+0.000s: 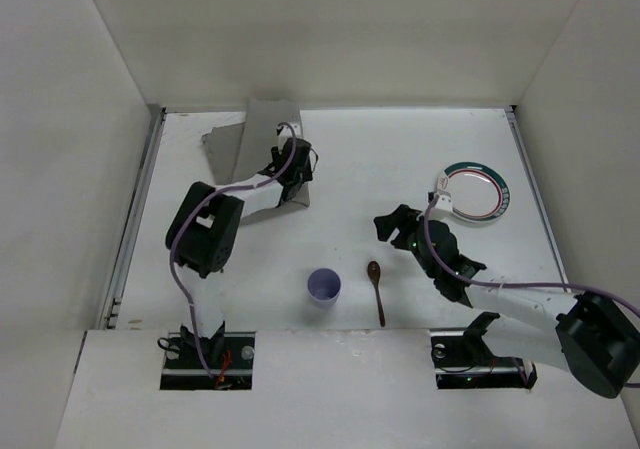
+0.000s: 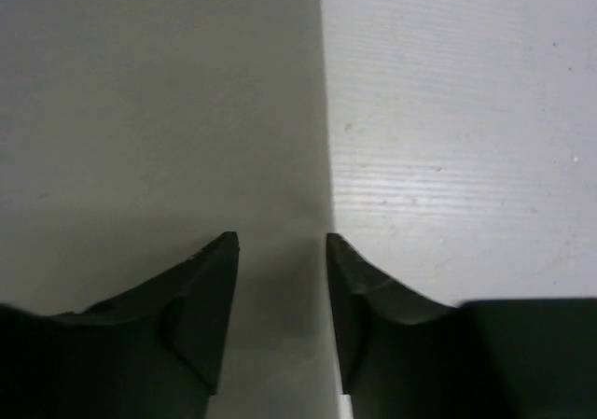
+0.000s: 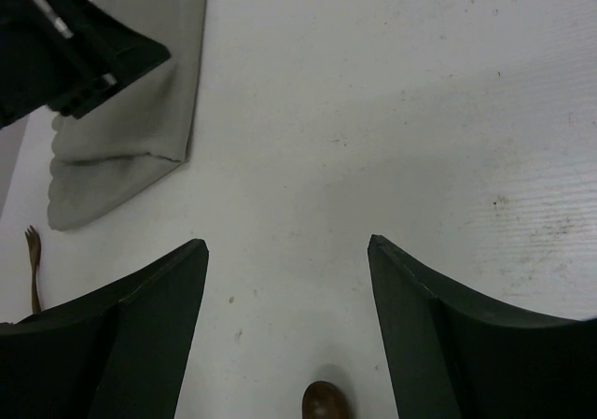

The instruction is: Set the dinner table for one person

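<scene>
Found the dinner table (image 1: 380, 159) white and broad between its side rails. Saw the grey mat (image 1: 262, 129) rumpled at the far left, long axis running roughly near to far, well apart from the right arm. Caught the left gripper (image 2: 280, 246) low over that mat's right edge, jaws parted narrowly, nothing visibly pinched. Judged the left arm far the nearer for drawing the mat toward the centre. Placed the plate (image 1: 472, 166) far right, the cup (image 1: 324, 287) near centre, the spoon (image 1: 377, 291) just beside it, handle toward the bases. Noted the right gripper (image 3: 287, 246) spread wide, empty, just beyond the spoon's bowl.
</scene>
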Tool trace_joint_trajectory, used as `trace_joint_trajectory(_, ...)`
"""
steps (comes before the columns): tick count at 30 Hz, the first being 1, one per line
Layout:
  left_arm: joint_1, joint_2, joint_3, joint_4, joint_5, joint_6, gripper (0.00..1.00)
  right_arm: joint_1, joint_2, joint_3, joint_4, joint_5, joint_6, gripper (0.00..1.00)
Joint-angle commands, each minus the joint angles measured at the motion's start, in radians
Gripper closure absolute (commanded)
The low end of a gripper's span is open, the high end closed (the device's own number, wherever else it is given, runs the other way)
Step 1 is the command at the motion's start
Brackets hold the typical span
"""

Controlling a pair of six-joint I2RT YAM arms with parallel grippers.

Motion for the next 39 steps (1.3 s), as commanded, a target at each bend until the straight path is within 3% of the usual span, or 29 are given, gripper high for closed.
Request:
trace_joint_trajectory(1,0.024,-0.216,-0.133,0.124,-0.065,-0.067,0.55,0.011,0.019,0.025,0.062,-0.016,-0.011,0.24)
trace_joint_trajectory(6,0.058,-0.405,-0.349,0.141,-0.160,-0.266,0.54,0.017,0.037,0.028,0.067,-0.023,-0.014,0.24)
trace_joint_trajectory(10,0.145,-0.477,-0.477,0.109,-0.133,-0.481,0.56,0.021,0.043,0.037,0.067,-0.042,-0.016,0.26)
trace_joint_trajectory(13,0.211,-0.482,-0.524,0.121,-0.078,-0.560,0.57,0.031,0.054,0.042,0.070,-0.043,-0.020,0.42)
trace_joint_trajectory(14,0.234,-0.476,-0.532,0.125,-0.044,-0.578,0.57,0.031,0.058,0.045,0.070,-0.050,-0.023,0.52)
trace_joint_trajectory(17,0.271,-0.464,-0.555,0.164,-0.010,-0.604,0.58,0.035,0.055,0.051,0.060,-0.069,-0.023,0.61)
trace_joint_trajectory(26,0.334,-0.379,-0.549,0.228,0.028,-0.644,0.59,0.051,0.063,0.056,0.070,-0.079,-0.031,0.49)
trace_joint_trajectory(34,0.356,-0.384,-0.557,0.225,0.004,-0.652,0.63,0.051,0.061,0.056,0.070,-0.080,-0.033,0.48)
trace_joint_trajectory(39,0.353,-0.337,-0.491,0.233,-0.015,-0.623,0.72,0.051,0.062,0.060,0.065,-0.080,-0.033,0.48)
